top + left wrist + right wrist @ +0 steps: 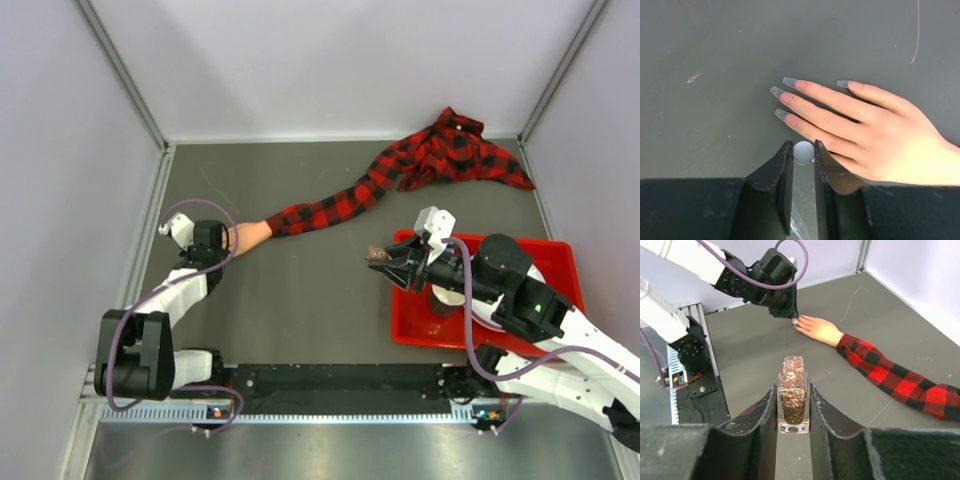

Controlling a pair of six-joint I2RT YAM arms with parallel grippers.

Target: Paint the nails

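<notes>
The nails (790,97) are on the mannequin hand's fingertips, on the left of the desk. The left hand (803,149) pinches a white cap (803,153) just beside them. The right hand (794,390) grips a glitter bottle (793,407) by the red tray (560,255).

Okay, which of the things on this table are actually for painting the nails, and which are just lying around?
For the job: nails, mannequin hand, glitter polish bottle in right gripper, small white cap in left gripper.
Lying about: red tray, plaid shirt.
</notes>
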